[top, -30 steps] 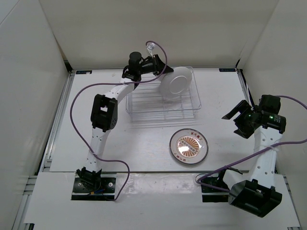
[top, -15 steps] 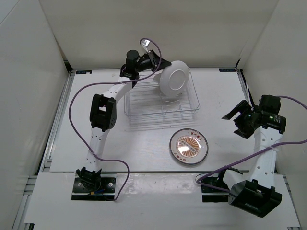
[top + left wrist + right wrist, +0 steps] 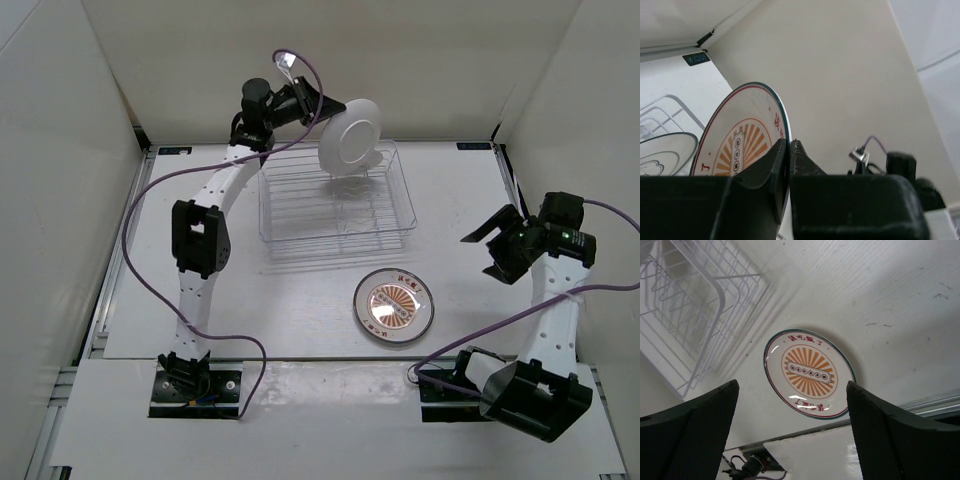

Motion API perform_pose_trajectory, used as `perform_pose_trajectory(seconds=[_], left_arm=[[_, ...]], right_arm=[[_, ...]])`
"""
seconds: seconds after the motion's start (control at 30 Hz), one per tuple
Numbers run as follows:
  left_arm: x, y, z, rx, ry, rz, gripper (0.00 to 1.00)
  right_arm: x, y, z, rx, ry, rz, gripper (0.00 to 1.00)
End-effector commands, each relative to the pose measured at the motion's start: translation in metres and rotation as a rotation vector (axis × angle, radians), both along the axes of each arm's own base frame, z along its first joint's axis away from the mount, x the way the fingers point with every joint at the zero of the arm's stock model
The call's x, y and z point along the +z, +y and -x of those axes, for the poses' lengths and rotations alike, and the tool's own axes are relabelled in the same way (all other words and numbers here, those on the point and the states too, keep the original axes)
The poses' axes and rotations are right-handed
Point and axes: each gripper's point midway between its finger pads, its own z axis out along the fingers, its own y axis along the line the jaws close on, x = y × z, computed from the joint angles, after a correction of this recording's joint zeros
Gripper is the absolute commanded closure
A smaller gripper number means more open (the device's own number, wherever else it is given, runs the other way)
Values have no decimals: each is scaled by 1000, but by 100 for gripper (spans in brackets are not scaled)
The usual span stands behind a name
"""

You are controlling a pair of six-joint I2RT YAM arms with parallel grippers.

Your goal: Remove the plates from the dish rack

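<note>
Plate (image 3: 394, 305) before dish rack (image 3: 300, 212).

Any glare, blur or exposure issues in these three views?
Top view: overhead glare washes out the centre of the flat plate. Left wrist: the left claw is near-black with little detail, while the held plate reads clearly. Right wrist: small glints on the flat plate's rim, the rack casts soft striped shadows, and the right claw is dark in the bottom corners.
</note>
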Motion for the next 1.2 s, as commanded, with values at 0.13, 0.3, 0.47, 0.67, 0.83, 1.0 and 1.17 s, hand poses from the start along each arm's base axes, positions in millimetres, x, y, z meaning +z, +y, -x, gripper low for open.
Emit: perform_pose_trajectory(seconds=[0.13,0.3,0.47,0.67,0.83,1.0,1.17], left_arm=[[95,9,122,-201,-367,-170,100],[89,8,161,-276,-386,-238,100],[73,2,208,-350,-377,-305,100],[26,1,255,-388,-576,-601,100],[-38,10,278,-348,-678,-982,100],[-77,9,316,-329,-980,-1223,100],[-92,3,337,-267,-1143,-1361,100]], right_arm=[[54,24,-51,8,-197,-237,9],[67,41,-56,-4,-195,-404,9],[87,63,-54,35,-216,-595,9],[113,81,-49,76,-188,-809,9],[103,92,-23,108,-78,-865,9],[75,104,17,121,33,-815,9],[42,119,45,95,122,-884,9]])
